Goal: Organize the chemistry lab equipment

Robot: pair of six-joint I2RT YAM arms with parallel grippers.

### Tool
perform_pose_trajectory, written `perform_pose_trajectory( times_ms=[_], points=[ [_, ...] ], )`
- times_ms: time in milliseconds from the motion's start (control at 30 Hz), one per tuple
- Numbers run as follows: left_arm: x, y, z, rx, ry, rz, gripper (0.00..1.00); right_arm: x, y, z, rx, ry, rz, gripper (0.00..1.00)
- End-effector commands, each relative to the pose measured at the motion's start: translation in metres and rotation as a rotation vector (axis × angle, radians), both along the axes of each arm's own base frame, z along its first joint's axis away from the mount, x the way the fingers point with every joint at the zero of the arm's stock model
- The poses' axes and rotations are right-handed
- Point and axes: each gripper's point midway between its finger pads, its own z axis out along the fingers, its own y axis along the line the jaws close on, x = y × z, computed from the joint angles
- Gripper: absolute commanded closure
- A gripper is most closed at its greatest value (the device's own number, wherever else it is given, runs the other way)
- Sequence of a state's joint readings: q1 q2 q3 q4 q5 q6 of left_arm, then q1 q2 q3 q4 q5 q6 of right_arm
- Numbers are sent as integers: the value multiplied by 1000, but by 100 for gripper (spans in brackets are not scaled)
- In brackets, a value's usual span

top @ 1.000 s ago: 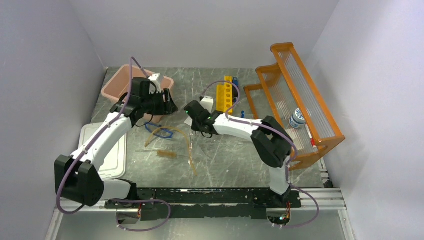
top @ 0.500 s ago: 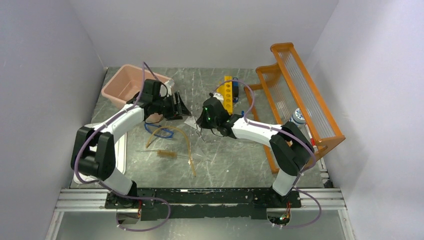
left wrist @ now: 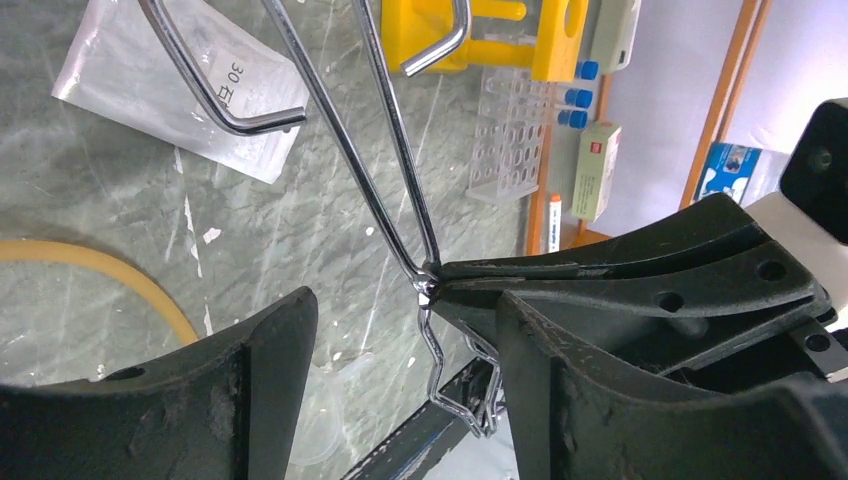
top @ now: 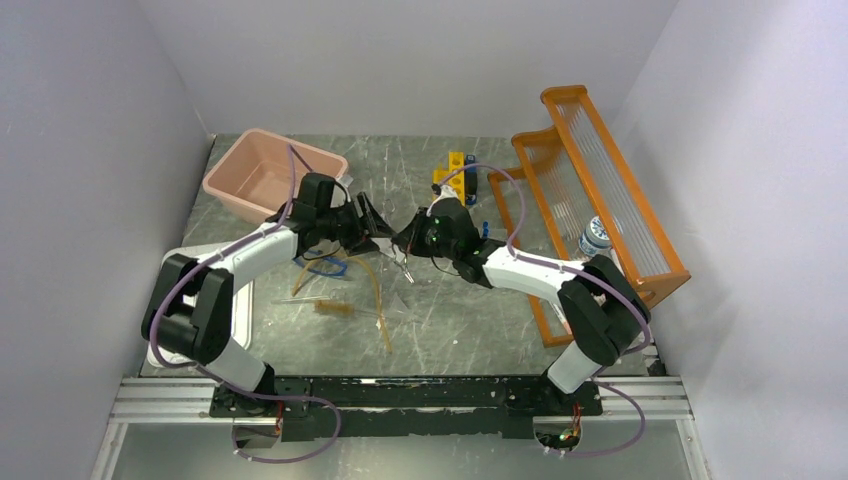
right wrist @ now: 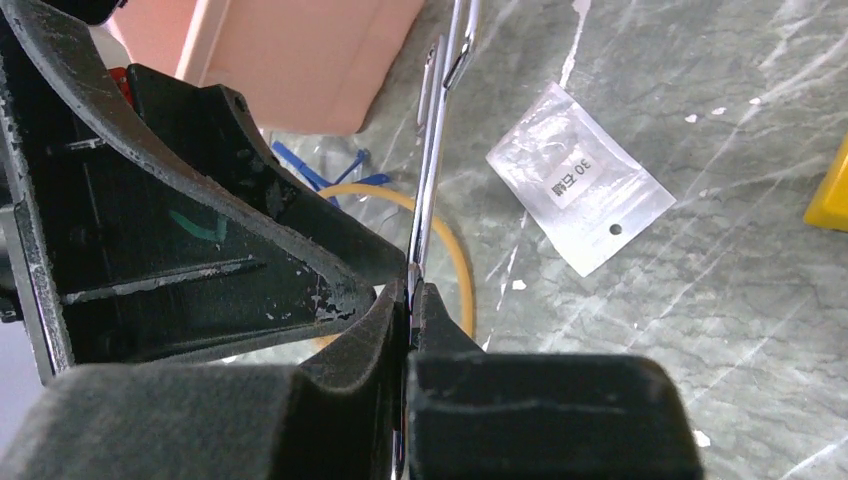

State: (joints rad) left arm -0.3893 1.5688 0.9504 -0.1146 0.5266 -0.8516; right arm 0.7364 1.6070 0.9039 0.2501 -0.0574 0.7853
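The metal scissors point(right wrist: 441, 150), a chrome wire tool, are held above the table in my right gripper point(right wrist: 411, 300), which is shut on their shafts. My left gripper point(left wrist: 405, 375) is open; the tool's looped end point(left wrist: 455, 385) hangs between its fingers without touching them. In the top view the two grippers, left point(top: 375, 228) and right point(top: 405, 242), meet at the table's middle. Amber tubing point(top: 378, 290), a wire brush point(top: 330, 307) and blue-framed goggles point(top: 325, 265) lie below them. A white packet point(right wrist: 580, 190) lies flat nearby.
The pink tub point(top: 262, 175) stands at the back left, its white lid point(top: 175, 275) at the left edge. A yellow tube rack point(top: 455, 172) is behind the grippers. The orange shelf rack point(top: 600, 190) on the right holds a small bottle point(top: 595, 238).
My left gripper has moved right from beside the pink tub to the table's middle, meeting the right gripper. The right gripper has risen with the metal tool.
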Motion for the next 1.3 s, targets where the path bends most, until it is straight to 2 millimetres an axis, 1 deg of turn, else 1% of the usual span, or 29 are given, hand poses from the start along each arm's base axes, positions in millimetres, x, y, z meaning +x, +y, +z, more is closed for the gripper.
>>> perform_pose_trajectory(
  times_ms=[0,133,300,367,500,567,600,667,733,767,833,867,900,967,1000,1067,1133,1167,1267],
  points=[
    [20,-5,32,-82,-94,112,31,-4,24,70,183,-162,110,100],
    [28,-4,49,-109,-152,151,30,-11,26,77,191,-194,159,100],
    [32,0,54,-128,-169,200,30,-14,26,82,211,-205,168,100],
    [34,0,58,-141,-181,214,31,-14,26,84,222,-208,169,100],
    [36,3,59,-104,-191,219,44,-10,23,85,217,-216,153,100],
    [35,4,63,-106,-208,215,52,-8,22,86,221,-223,146,100],
    [33,4,65,-111,-215,213,58,-8,22,87,224,-226,142,100],
    [30,5,70,-120,-231,207,64,-6,22,88,227,-231,136,100],
    [28,6,73,-120,-244,204,67,-4,21,88,222,-234,128,100],
    [27,7,75,-116,-252,203,70,-4,21,89,221,-241,128,100],
    [27,8,78,-110,-272,196,80,-2,21,91,217,-249,130,100],
    [27,8,82,-110,-284,192,89,-1,21,92,217,-249,130,98],
    [28,7,86,-111,-297,187,94,1,21,93,215,-244,123,88],
    [31,7,92,-99,-322,179,95,3,20,98,222,-250,122,74],
    [33,8,96,-88,-340,177,95,4,18,102,226,-252,118,65],
    [40,11,105,-59,-386,181,95,7,14,112,240,-270,108,52],
    [46,17,116,-18,-426,192,95,10,9,126,247,-303,93,43],
    [50,21,121,6,-441,196,95,13,6,132,245,-318,85,41],
    [64,39,135,78,-474,229,95,22,-5,146,217,-352,55,39]
  ],
)
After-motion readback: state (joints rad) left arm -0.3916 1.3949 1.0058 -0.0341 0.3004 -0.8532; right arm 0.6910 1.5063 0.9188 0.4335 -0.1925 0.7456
